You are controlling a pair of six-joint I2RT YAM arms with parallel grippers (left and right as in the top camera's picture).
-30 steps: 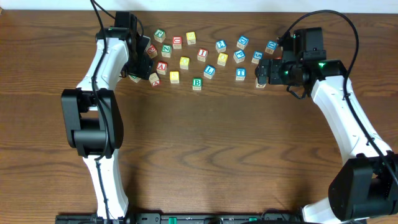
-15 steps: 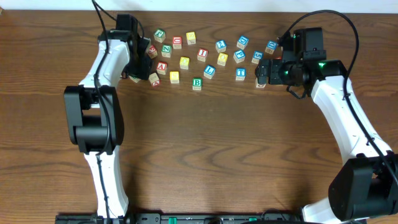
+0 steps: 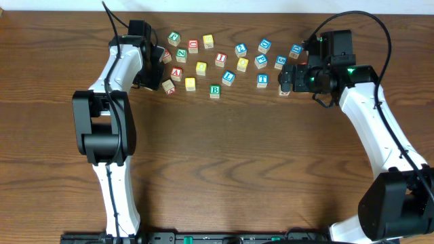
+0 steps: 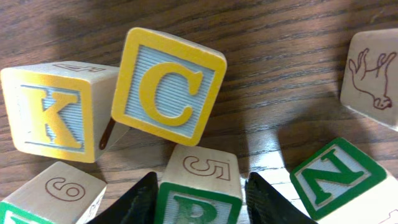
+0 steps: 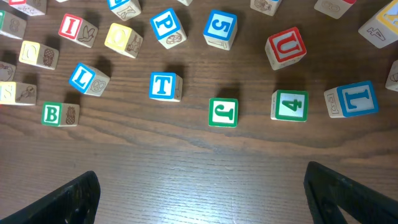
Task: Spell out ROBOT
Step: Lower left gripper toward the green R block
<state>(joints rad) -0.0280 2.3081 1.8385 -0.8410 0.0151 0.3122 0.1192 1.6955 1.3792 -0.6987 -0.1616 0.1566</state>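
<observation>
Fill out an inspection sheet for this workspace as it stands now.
Surface: wooden table, cubes scattered along its far side.
Job's things: B cube, T cube, first O cube and second O cube lie loose; green-letter cube sits between the left fingers, its letter cut off by the frame.
Clutter: other cubes, among them C cube, K cube, J cube, U cube.
Grippers: left gripper flanks the green-letter cube, contact unclear; right gripper open, holding nothing.
Cables: black cable arcs over the right arm; thin cable runs up from the left arm.
Surroundings: nothing seen.
</observation>
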